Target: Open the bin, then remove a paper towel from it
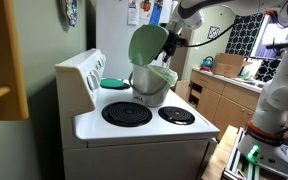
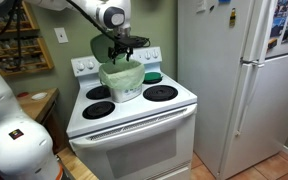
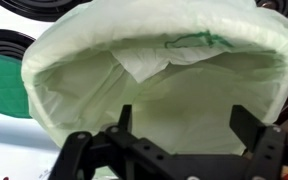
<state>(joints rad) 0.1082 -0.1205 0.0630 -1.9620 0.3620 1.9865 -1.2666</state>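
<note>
Bin (image 1: 150, 88) on the stove (image 1: 92, 126) is seen with lid (image 1: 147, 44) tipped up, directly below the gripper (image 3: 181, 118), which is spread wide and empty, with the paper towel (image 3: 144, 66) lying inside, toward the near wall.

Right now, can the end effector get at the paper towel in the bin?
Probably yes: the lid stands open, the open end effector hangs above the bin mouth, and the paper towel lies uncovered inside.
</note>
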